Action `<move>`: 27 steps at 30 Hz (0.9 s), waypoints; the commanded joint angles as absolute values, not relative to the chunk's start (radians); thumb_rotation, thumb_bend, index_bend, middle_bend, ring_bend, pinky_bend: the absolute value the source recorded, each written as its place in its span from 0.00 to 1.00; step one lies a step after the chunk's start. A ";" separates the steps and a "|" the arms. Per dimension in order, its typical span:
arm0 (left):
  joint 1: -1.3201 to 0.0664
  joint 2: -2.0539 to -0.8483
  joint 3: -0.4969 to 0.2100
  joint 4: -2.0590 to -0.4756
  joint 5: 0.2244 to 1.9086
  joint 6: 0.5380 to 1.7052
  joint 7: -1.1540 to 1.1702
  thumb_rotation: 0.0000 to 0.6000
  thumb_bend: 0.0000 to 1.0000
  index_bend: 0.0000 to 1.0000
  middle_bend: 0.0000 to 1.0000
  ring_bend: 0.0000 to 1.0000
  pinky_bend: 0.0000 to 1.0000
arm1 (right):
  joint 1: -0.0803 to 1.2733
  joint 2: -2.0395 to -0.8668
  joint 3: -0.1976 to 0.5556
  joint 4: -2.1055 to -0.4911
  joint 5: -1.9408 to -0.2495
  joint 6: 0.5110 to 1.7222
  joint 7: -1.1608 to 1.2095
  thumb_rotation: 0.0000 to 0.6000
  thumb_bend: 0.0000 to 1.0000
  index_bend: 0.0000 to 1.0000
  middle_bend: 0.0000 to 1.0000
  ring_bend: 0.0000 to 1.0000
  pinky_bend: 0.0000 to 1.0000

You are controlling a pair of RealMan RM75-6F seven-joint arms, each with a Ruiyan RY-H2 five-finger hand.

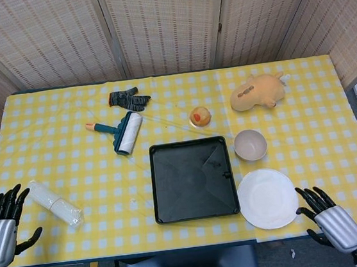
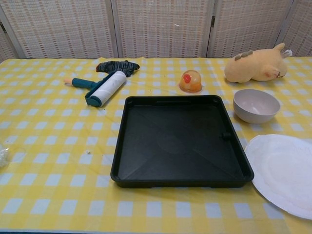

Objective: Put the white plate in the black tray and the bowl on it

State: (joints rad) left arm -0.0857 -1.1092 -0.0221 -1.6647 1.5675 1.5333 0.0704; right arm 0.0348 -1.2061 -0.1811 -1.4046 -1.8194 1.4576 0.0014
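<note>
The white plate (image 1: 268, 198) (image 2: 285, 171) lies flat on the checked cloth, just right of the black tray (image 1: 192, 179) (image 2: 180, 140), which holds nothing. The pale bowl (image 1: 250, 144) (image 2: 256, 105) stands upright behind the plate, beside the tray's far right corner. My right hand (image 1: 331, 224) hovers at the table's front edge, just right of the plate, fingers spread and holding nothing. My left hand (image 1: 0, 225) is at the front left corner, also spread and holding nothing. Neither hand shows in the chest view.
A lint roller (image 1: 124, 132) and a dark glove (image 1: 129, 100) lie at the back left. An orange dome toy (image 1: 200, 116) sits behind the tray. A tan plush animal (image 1: 258, 92) lies at the back right. A white roll in clear plastic wrap lies near my left hand.
</note>
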 commanded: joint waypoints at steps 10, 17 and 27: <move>-0.078 -1.099 -0.015 -1.678 1.588 1.548 0.063 1.00 0.28 0.00 0.00 0.00 0.00 | 0.023 -1.405 -0.187 -1.127 -1.863 1.496 0.044 1.00 0.35 0.41 0.00 0.00 0.00; -0.077 -1.091 -0.012 -1.677 1.592 1.547 0.047 1.00 0.28 0.00 0.00 0.00 0.00 | 0.031 -1.471 -0.172 -1.034 -1.854 1.507 0.053 1.00 0.35 0.43 0.00 0.00 0.00; -0.073 -1.085 -0.012 -1.682 1.597 1.553 0.043 1.00 0.28 0.00 0.00 0.00 0.00 | 0.052 -1.530 -0.160 -0.972 -1.835 1.490 0.062 1.00 0.35 0.47 0.00 0.00 0.00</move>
